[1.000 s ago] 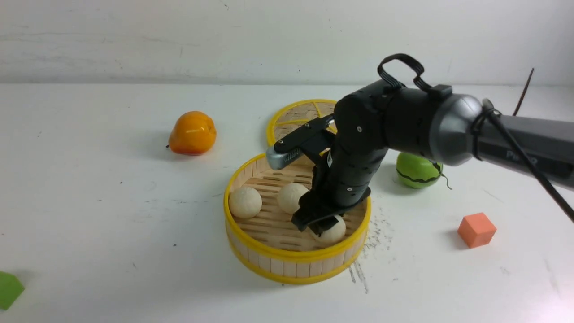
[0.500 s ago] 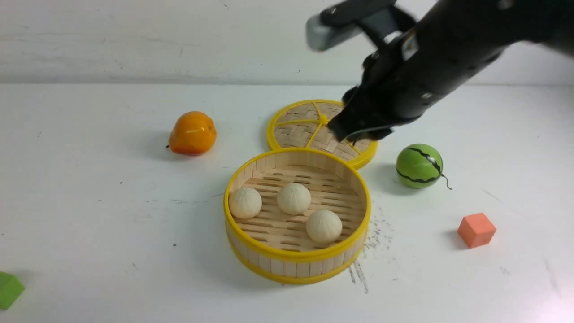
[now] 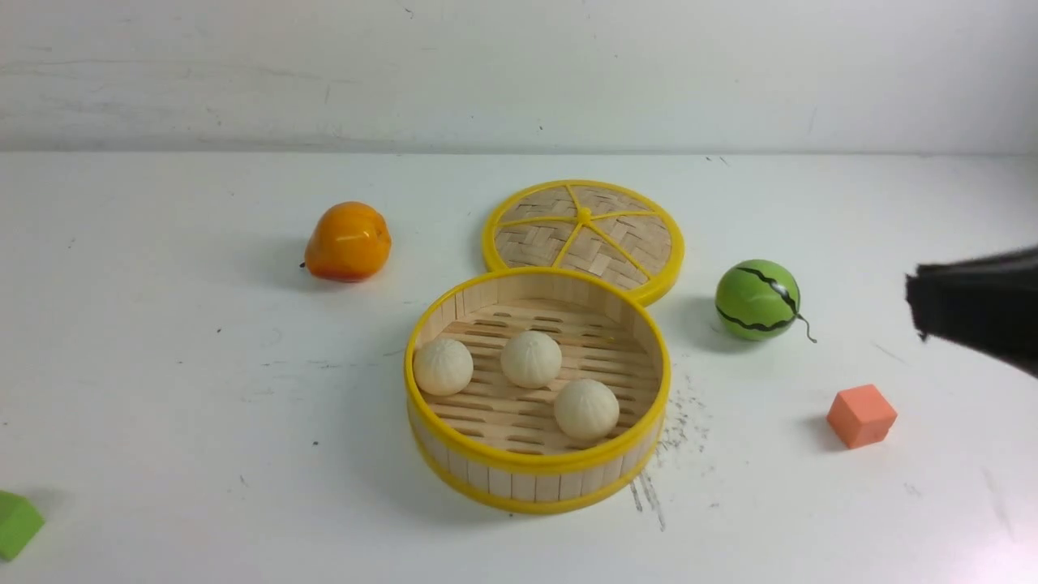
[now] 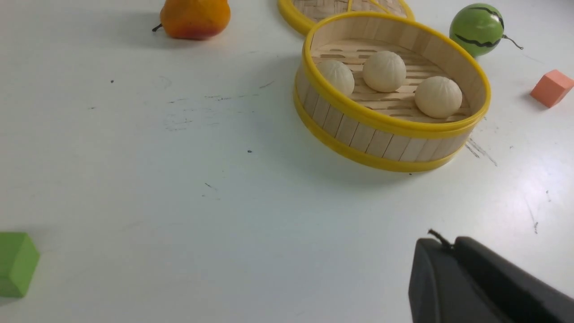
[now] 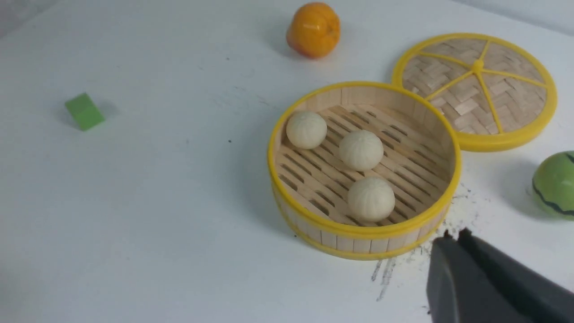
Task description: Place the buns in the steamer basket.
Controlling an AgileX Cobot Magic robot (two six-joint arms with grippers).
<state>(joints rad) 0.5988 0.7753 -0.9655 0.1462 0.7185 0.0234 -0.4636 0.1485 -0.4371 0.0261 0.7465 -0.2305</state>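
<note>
White table (image 3: 203, 405) carries the steamer basket (image 3: 535, 478) at its middle, the woven lid (image 3: 584, 231) flat just behind it; the right gripper (image 5: 455, 237) hangs at the front view's right edge, pointing left, jaws pressed together on nothing; the left gripper (image 4: 443, 247) hovers over bare table, well short of the basket, likewise closed and empty; three buns (image 3: 531, 358) sit apart on the slatted floor.
</note>
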